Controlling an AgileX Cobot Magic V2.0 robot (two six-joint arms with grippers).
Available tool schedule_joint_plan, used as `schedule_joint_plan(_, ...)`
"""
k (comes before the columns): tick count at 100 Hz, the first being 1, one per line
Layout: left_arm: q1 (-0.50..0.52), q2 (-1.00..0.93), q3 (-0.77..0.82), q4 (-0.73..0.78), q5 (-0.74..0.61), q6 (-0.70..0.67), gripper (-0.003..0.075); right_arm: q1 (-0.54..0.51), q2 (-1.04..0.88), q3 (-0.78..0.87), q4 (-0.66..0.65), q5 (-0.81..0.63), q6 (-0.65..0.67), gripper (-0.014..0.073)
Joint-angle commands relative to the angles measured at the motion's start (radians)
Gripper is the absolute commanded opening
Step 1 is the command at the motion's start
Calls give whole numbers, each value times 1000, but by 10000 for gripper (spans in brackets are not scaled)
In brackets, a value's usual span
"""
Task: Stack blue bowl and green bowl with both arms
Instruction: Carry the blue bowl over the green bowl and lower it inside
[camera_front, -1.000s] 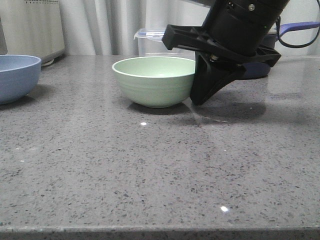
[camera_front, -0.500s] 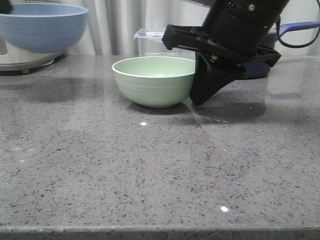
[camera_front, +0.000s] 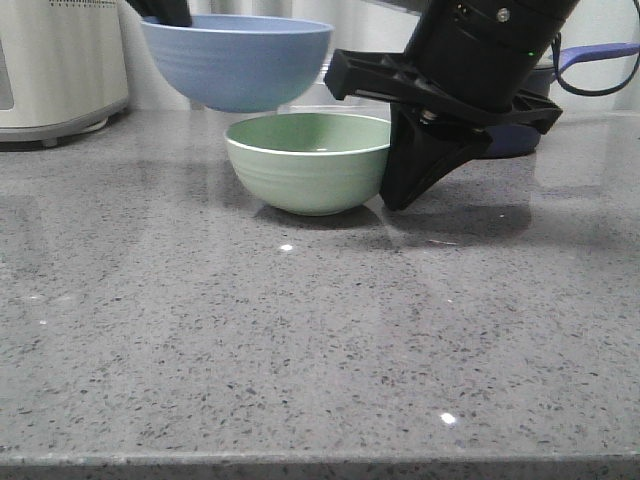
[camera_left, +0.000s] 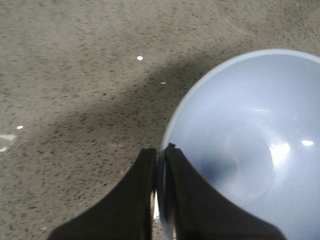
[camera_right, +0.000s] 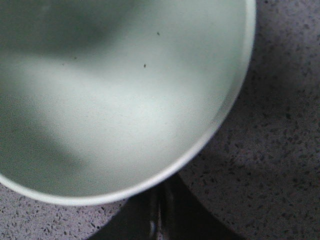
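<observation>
The pale green bowl (camera_front: 310, 165) stands upright on the grey stone counter (camera_front: 300, 330). The blue bowl (camera_front: 240, 65) hangs in the air just above it, over its left rim, and the two are apart. My left gripper (camera_left: 161, 152) is shut on the blue bowl's (camera_left: 240, 150) rim, one finger inside and one outside; in the front view only a bit of it shows at the top left (camera_front: 165, 10). My right gripper (camera_front: 400, 195) points down against the green bowl's right outer wall. Its fingers (camera_right: 160, 200) lie together under the green bowl's (camera_right: 125, 100) rim, which hides the tips.
A white appliance (camera_front: 55, 60) stands at the back left. A dark navy saucepan (camera_front: 515, 140) with a blue handle (camera_front: 598, 54) sits behind my right arm. Curtains close off the back. The counter's front edge (camera_front: 320, 462) runs along the bottom.
The blue bowl rose off the counter at the far left and travelled right, ending above the green bowl. The right arm and the green bowl have stayed put.
</observation>
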Motion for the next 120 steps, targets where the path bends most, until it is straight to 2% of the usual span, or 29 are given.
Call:
schedule_joint_plan(1,-29,-31,-48,-16,-28,-2,-20,-1,-39,-21,14,-39,-13,-11)
schedule_joint_plan(30,-84,-4,-50,-34,-41,-2,-20,-1,-39,-21,14,-44,-13,-11)
schedule_joint_plan(62,-86,9,-50,-108,-72,-2,-20,-1,-39,-21,14,-48,-13,-11)
schedule_joint_plan(108,-86,28,-50,-120,-54,-2,-20,-1,-39,-21,14,-53,-13,-11)
schedule_joint_plan(115,-86,28,-50,-120,-48,-2,-10,-1,-39,-21,14,-56,-13,-11)
schedule_joint_plan(120,-86,28,-50,-120,-42,-2,26,-1,-39,-21,14,-57,-13,-11)
